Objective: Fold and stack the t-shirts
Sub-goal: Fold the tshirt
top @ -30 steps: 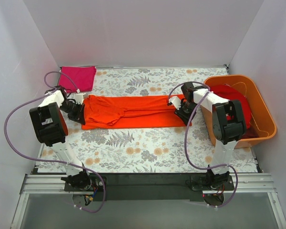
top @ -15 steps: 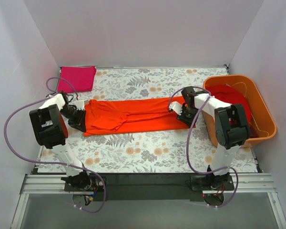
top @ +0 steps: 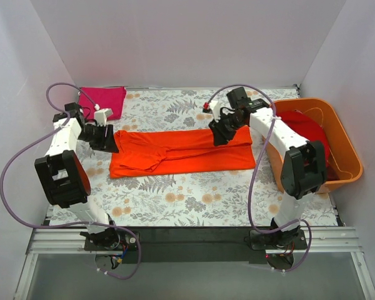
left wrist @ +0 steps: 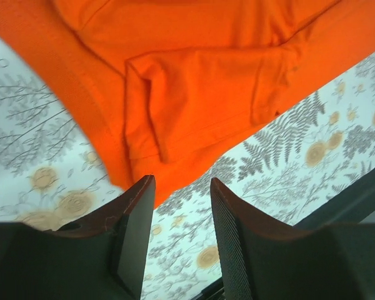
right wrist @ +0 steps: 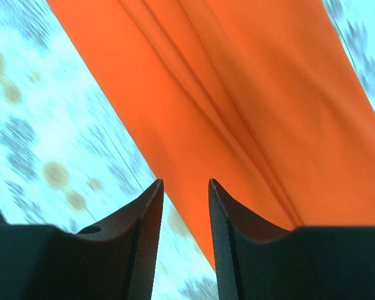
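The left gripper is held just beside the left end of the bright orange cloth t-shirt, with its arm reaching forward along the left edge of the floral-patterned table. In the left wrist view its dark fingers are seen spread apart with nothing between them, raised above the shirt's folded corner. The right gripper is poised over the far edge of the shirt towards its right end, the arm stretched forward and angled inward. Its jaws are likewise parted and empty, with orange cloth and table visible through the gap.

The orange t-shirt lies flat across the middle of the table as a long strip folded lengthwise. A folded magenta-pink t-shirt rests at the far left corner, and a deeper red t-shirt sits in the rigid orange plastic tub at the right.

A second ago both grippers were low at the two ends of the strip, the left one pressed shut. Since then the left jaws have been opened, and both grippers have been lifted and drawn towards the far side.
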Motion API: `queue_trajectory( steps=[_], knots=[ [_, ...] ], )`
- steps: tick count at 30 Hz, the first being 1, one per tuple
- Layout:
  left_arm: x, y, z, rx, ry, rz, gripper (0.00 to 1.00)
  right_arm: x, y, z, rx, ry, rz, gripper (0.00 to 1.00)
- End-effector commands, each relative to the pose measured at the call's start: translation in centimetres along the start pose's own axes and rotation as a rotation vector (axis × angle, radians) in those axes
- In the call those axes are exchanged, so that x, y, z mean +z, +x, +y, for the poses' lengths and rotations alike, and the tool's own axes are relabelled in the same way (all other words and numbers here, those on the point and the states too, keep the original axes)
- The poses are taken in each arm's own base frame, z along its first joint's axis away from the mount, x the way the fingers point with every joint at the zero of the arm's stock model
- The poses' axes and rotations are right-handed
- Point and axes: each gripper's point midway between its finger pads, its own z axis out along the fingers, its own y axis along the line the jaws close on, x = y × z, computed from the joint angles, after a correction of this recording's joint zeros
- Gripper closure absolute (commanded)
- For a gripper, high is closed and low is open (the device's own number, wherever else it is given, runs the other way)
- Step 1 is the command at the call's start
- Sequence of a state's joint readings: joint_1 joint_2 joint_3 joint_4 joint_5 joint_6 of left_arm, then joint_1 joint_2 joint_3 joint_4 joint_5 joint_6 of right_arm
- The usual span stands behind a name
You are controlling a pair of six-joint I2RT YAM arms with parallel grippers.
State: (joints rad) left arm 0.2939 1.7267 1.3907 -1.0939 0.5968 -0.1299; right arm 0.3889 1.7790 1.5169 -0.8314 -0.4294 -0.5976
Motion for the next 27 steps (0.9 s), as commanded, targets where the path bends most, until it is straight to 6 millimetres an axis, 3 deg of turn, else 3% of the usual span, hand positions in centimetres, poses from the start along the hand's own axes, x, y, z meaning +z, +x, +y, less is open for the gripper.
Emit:
queue_trajectory(
  steps=[1, 5, 11, 15, 20, 26, 27],
  knots=[
    [1.1, 0.9, -3.0, -0.090, 0.066, 0.008, 0.60, 3.7, -5.4, 3.8, 0.142, -0.171, -0.131, 0.58],
    [2.8, 2.2, -2.6, -0.176, 0.024, 0.023, 0.55, 8.2, -9.5, 7.2, 0.188, -0.190, -0.145, 0.57],
    [3.9, 2.9, -1.2, -0.287, -0.051, 0.041, 0.52, 13.0, -13.0, 12.7, 0.288, -0.297, -0.172, 0.55],
    [5.0, 3.7, -0.6, -0.320, -0.065, 0.072, 0.51, 15.6, -13.7, 15.0, 0.347, -0.346, -0.177, 0.47],
    [6.4, 3.8, 0.0, -0.341, -0.064, 0.091, 0.51, 17.5, -14.2, 17.2, 0.384, -0.396, -0.165, 0.46],
    [6.9, 3.5, 0.8, -0.355, -0.087, 0.094, 0.51, 19.2, -13.5, 17.4, 0.449, -0.410, -0.141, 0.44],
    [7.0, 3.6, 0.8, -0.359, -0.086, 0.098, 0.51, 19.6, -13.3, 17.4, 0.461, -0.410, -0.134, 0.40]
  ],
)
